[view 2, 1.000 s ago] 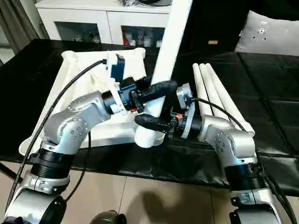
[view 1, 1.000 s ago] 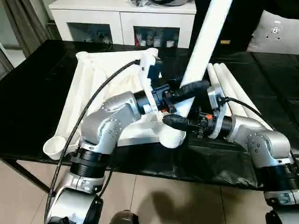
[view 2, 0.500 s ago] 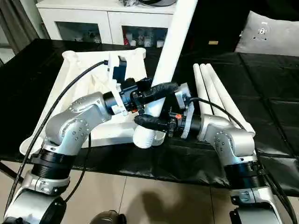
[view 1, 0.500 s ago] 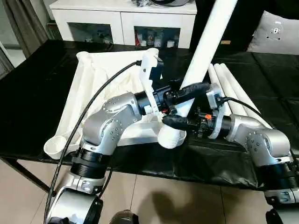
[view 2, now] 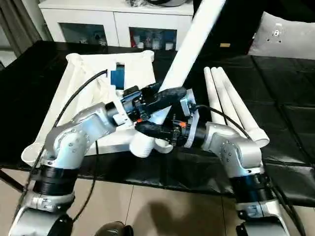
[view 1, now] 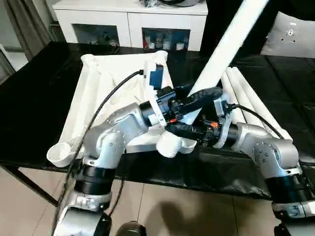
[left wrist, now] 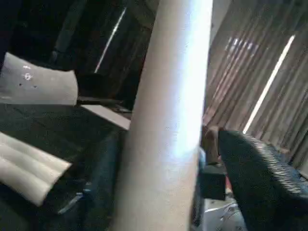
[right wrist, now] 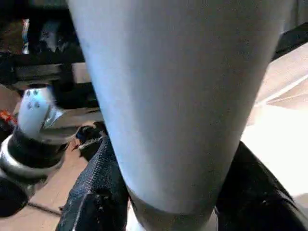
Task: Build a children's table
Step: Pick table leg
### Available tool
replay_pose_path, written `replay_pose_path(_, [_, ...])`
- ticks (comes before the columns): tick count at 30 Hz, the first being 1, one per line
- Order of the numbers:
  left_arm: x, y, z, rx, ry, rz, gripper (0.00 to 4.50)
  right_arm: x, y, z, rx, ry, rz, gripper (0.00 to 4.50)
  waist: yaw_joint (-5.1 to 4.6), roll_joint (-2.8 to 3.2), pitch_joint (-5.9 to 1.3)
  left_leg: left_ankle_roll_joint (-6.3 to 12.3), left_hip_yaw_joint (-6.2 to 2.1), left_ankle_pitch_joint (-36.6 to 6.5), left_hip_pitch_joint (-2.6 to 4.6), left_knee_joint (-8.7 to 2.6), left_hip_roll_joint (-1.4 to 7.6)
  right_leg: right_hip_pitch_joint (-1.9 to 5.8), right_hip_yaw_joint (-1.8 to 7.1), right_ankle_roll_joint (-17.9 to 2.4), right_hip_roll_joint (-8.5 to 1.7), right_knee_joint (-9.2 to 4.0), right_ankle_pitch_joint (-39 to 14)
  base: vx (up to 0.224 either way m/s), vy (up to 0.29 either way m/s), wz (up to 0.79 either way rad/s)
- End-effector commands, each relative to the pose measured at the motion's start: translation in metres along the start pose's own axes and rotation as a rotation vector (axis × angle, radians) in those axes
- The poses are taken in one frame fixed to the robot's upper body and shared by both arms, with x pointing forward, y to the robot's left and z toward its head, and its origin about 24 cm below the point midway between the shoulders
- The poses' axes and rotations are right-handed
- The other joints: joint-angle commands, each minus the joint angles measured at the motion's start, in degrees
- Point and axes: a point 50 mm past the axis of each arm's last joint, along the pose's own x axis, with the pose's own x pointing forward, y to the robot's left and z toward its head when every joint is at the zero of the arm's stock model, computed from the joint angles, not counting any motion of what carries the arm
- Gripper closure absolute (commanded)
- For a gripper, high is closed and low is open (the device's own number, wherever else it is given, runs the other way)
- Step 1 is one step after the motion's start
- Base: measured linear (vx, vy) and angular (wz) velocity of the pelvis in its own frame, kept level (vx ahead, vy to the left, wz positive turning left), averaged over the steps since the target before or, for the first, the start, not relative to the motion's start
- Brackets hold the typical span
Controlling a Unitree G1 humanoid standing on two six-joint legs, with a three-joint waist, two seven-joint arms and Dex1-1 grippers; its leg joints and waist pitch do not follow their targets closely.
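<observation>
Your held leg (view 1: 224,51) now leans further toward 2 o'clock; right pincer (view 1: 189,132) grips its base, left pincer (view 1: 183,102) state unclear; socket seating looks unfinished

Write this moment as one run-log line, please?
step: fitting leg into tabletop corner | right gripper: grips leg | spare legs: three on table

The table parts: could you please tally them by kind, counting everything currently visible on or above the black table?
Legs: 4, with one held leg tilted above the tabletop corner and three loose legs lying side by side.
Tabletops: 1, lying underside up.
Total: 5 parts.
</observation>
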Motion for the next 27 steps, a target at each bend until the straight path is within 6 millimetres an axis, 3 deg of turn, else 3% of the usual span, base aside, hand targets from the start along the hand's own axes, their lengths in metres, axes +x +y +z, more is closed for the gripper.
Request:
replay_pose_path(1, [0.012,-0.019,0.016,-0.039,-0.115,-0.108,0.96,-0.008,-0.011,-0.004,0.022,-0.028,-0.168,2.58,-0.29,-0.66,-4.37,2.2,-1.98,-6.6,1.82,-3.53,4.87,2.18,2.59,-14.0,-5.76,-4.25,-1.0,0.0,0.0,0.0])
replay_pose_path(2, [0.011,-0.018,0.018,-0.055,-0.133,-0.1,0.96,-0.008,-0.01,-0.004,0.023,-0.032,-0.174,2.58,-0.33,-0.9,-4.39,2.03,-2.01,-6.8,1.85,-3.54,4.8,2.26,2.56,-14.2,-5.77,-4.28,-0.8,0.0,0.0,0.0])
replay_pose_path(3, [0.008,-0.015,0.02,-0.052,-0.154,-0.067,0.96,-0.008,-0.007,-0.005,0.022,-0.027,-0.169,2.58,-0.3,-0.59,-4.34,1.87,-2.02,-7.1,1.89,-3.55,4.7,2.25,2.57,-14.2,-5.78,-4.39,-1.6,0.0,0.0,0.0])
replay_pose_path(6, [0.001,-0.007,0.019,-0.036,-0.163,0.017,0.96,-0.009,-0.003,-0.008,0.027,-0.017,-0.17,2.62,-0.24,-0.75,-4.19,1.36,-1.94,-8.0,1.91,-3.72,4.74,2.25,2.7,-13.4,-5.61,-4.72,-2.8,0.0,0.0,0.0])
replay_pose_path(9, [-0.009,0.005,0.016,0.029,-0.146,0.137,0.96,-0.011,0.001,-0.012,0.003,-0.024,-0.176,2.62,-0.54,-0.61,-4.19,1.34,-2.11,-8.9,1.83,-3.87,4.74,2.33,2.78,-11.1,-5.55,-4.99,-3.9,0.0,0.0,0.0])
replay_pose_path(10, [-0.011,0.007,0.015,0.045,-0.141,0.162,0.96,-0.012,0.001,-0.013,-0.013,-0.027,-0.186,2.62,-0.57,-0.32,-4.17,1.0,-2.26,-9.3,1.81,-4.02,4.8,2.31,2.79,-10.3,-5.63,-5.1,-4.8,0.0,0.0,0.0])
replay_pose_path(11, [-0.013,0.009,0.014,0.053,-0.137,0.187,0.96,-0.012,0.001,-0.013,-0.037,-0.032,-0.205,2.62,-0.8,-0.59,-4.15,0.46,-2.22,-9.5,1.77,-4.09,4.78,2.34,2.79,-9.7,-5.62,-5.16,-5.3,0.0,0.0,0.0])
replay_pose_path(14, [-0.022,0.016,0.015,0.096,-0.134,0.285,0.96,-0.013,-0.004,-0.012,-0.095,-0.036,-0.325,2.62,-1.6,-0.47,-4.09,-0.53,-2.31,-10.0,1.82,-4.29,4.78,2.06,2.71,-10.1,-5.47,-5.02,-5.2,0.0,0.0,0.0])
replay_pose_path(17, [-0.039,0.027,0.022,0.224,-0.13,0.467,0.96,-0.014,-0.008,-0.009,-0.151,-0.056,-0.468,2.62,-2.09,-0.82,-4.01,-0.92,-2.15,-11.0,1.93,-4.38,4.68,2.09,2.84,-9.7,-5.42,-5.27,-6.2,0.0,0.0,0.0])
replay_pose_path(18, [-0.046,0.031,0.023,0.29,-0.109,0.535,0.96,-0.015,-0.008,-0.008,-0.16,-0.07,-0.513,2.62,-2.07,-0.57,-4.0,-0.92,-2.29,-10.8,1.96,-4.45,4.71,1.96,2.86,-9.2,-5.41,-5.22,-6.4,0.0,0.0,0.0])
replay_pose_path(20, [-0.056,0.035,0.024,0.362,-0.085,0.619,0.96,-0.017,-0.007,-0.006,-0.207,-0.095,-0.576,2.62,-2.19,-0.68,-4.05,-0.9,-2.22,-10.8,2.05,-4.52,4.7,1.86,2.91,-8.0,-5.37,-5.27,-6.8,0.0,0.0,0.0])
replay_pose_path(23, [-0.089,0.042,0.025,0.514,-0.016,0.826,0.96,-0.016,0.004,-0.007,-0.199,-0.135,-0.637,2.62,-2.24,-0.55,-4.12,-0.6,-2.26,-10.1,2.09,-4.68,4.77,1.74,2.87,-7.1,-5.16,-5.12,-5.3,0.0,0.0,0.0])
replay_pose_path(27, [-0.117,0.041,0.018,0.524,0.01,0.948,0.96,-0.017,0.011,-0.007,-0.204,-0.211,-0.745,2.62,-2.21,-0.49,-4.24,-0.81,-2.23,-9.5,2.13,-4.74,4.78,1.45,2.77,-8.1,-5.14,-4.8,-2.8,0.0,0.0,0.0])
